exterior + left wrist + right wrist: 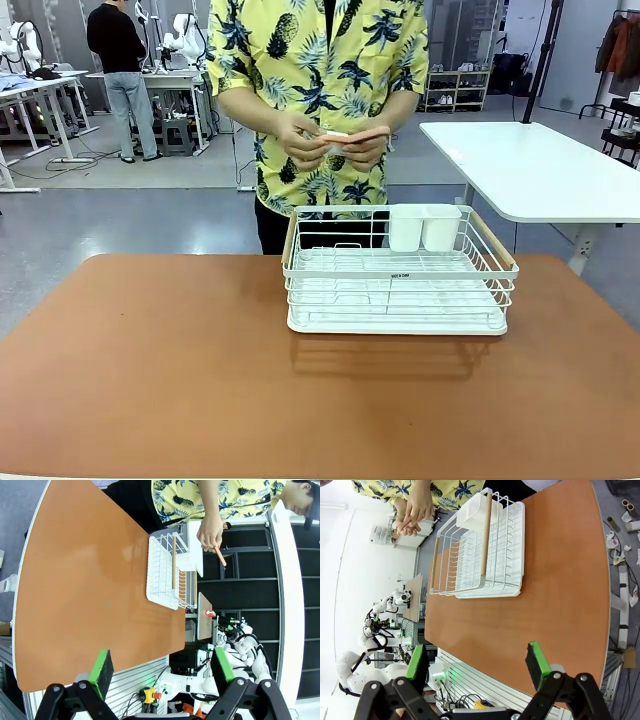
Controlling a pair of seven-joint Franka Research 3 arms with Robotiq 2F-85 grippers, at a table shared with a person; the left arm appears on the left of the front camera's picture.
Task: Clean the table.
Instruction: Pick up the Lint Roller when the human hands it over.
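Note:
The table [160, 370] has a smooth reddish-brown top with rounded corners. It also spreads across the left wrist view [85, 590] and the right wrist view [560, 600]. A white wire rack [398, 280] stands on it near the far edge. Behind the rack a person in a yellow patterned shirt holds a flat pinkish thing [352, 136] in both hands. My left gripper [164, 669] is open, high above the table's near edge, nothing between its green pads. My right gripper [477, 663] is open too, above the near edge, with nothing in it.
Two white cups [424, 227] sit in the rack's back right corner [476, 511]. A smaller white-topped table [540, 165] stands at the far right behind. Another person stands at grey workbenches far left.

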